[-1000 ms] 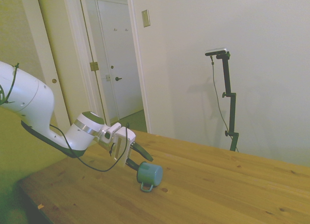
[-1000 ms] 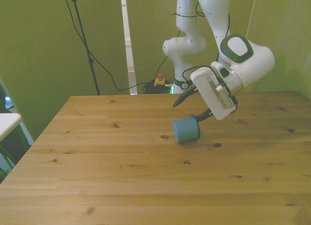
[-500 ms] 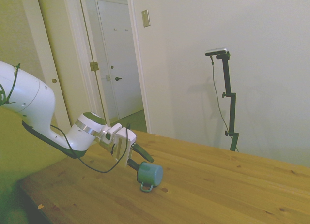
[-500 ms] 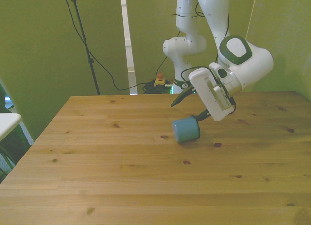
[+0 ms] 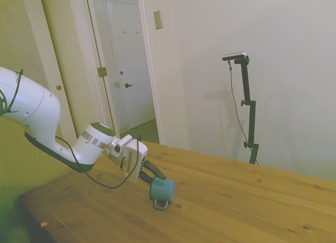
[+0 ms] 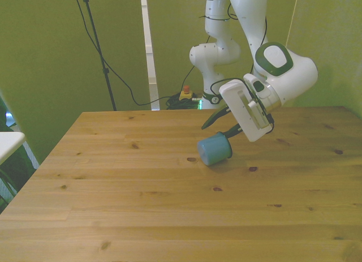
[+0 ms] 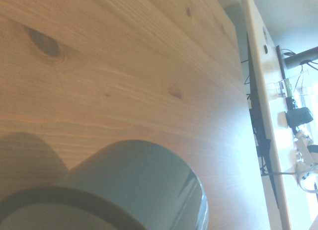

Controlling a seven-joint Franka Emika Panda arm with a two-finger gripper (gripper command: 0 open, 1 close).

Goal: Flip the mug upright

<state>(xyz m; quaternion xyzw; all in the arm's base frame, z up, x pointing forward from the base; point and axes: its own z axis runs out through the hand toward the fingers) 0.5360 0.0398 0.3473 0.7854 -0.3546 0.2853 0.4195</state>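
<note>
The hand (image 6: 222, 127) grips the teal mug (image 6: 214, 150) by its rim, mug tilted just above the table (image 6: 141, 200).

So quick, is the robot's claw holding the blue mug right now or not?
Gripper: jaws closed on the rim end of the mug, which is tilted and partly lifted above the table.
</note>
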